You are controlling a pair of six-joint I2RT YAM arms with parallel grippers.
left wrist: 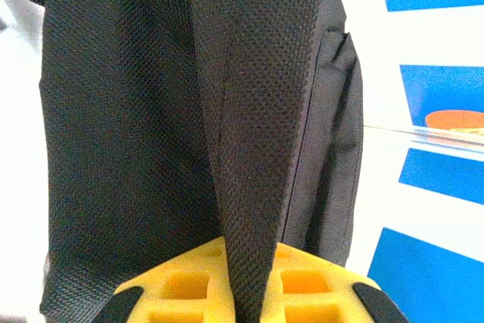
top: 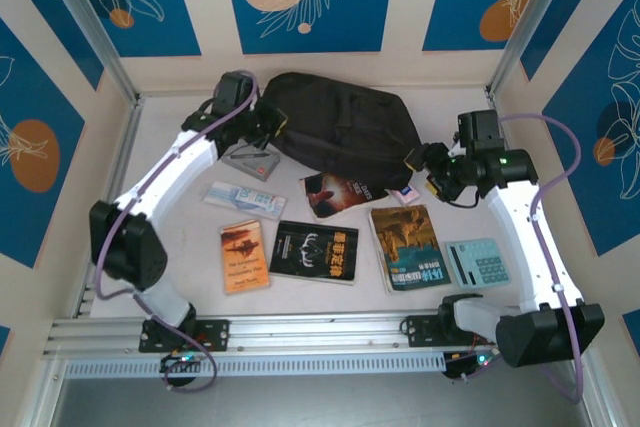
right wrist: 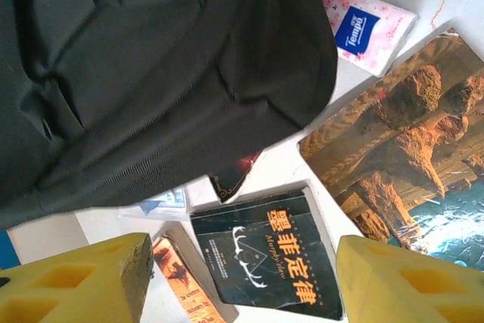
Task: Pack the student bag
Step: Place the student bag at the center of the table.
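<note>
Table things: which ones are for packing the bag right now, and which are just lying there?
Doing the job now: student bag; left gripper, jaws shut on its strap; right gripper, jaws open, near the bag.

Just lying there, untouched, maybe for packing later: orange book, black book, rock-picture book, red-and-black book partly under the bag, calculator, tissue pack.

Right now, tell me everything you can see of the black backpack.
The backpack is large, black, woven fabric, with a zipper seam on one side. It lies slumped at the far middle of the table. The left gripper pinches one of its straps; the right gripper hangs open beside its right end. Its near edge covers part of a dark book.
</note>
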